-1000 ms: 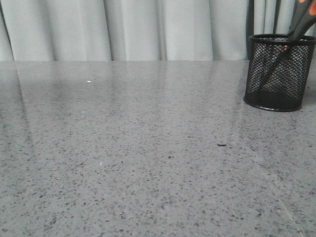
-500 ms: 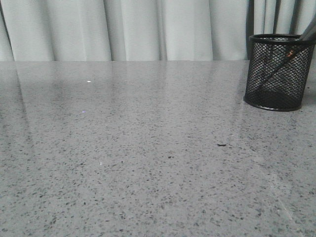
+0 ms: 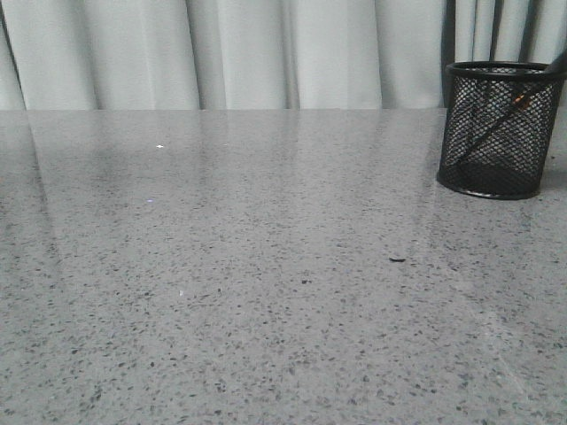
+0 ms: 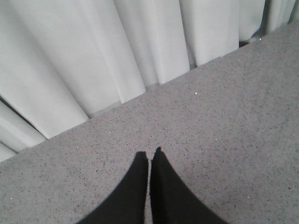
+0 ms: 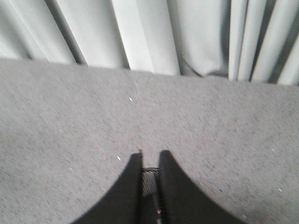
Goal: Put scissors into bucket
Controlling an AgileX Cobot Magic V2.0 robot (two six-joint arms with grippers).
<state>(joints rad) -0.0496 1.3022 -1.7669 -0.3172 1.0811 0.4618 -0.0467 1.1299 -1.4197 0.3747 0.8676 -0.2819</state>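
The bucket (image 3: 501, 129) stands near the far right corner of the counter (image 3: 266, 266). The scissors (image 3: 496, 122) are inside it, leaning, blades down. My left tool (image 4: 149, 156) is pressed together and holds nothing. My right tool (image 5: 150, 161) has its tips a little apart, with nothing clamped between them. A curtain (image 3: 239, 53) hangs behind the counter.
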